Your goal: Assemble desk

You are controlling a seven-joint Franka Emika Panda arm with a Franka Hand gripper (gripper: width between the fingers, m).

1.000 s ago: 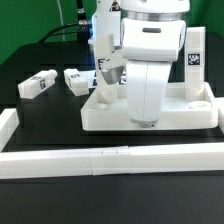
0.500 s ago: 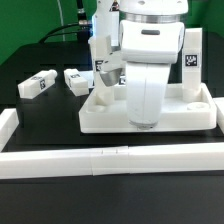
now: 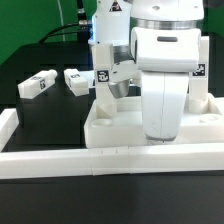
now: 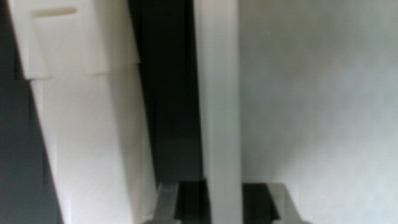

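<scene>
In the wrist view the gripper (image 4: 219, 203) is closed narrow, with a thin white edge between its fingertips; I can't tell whether it grips that edge. In the exterior view the arm (image 3: 165, 85) hides this. The desk top (image 3: 105, 128) lies just behind the front rail (image 3: 100, 160). Two legs stand upright on the desk top, and the loose legs (image 3: 38, 85) lie apart from it, toward the exterior view's left.

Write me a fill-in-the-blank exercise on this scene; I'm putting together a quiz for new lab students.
1. Beside the desk top, ____ loose legs lie flat at the exterior view's left.
2. The tagged leg at the desk top's corner on the exterior view's left stands ____.
3. The table under the parts is ____ in colour.

Missing words: two; upright; black.
</scene>
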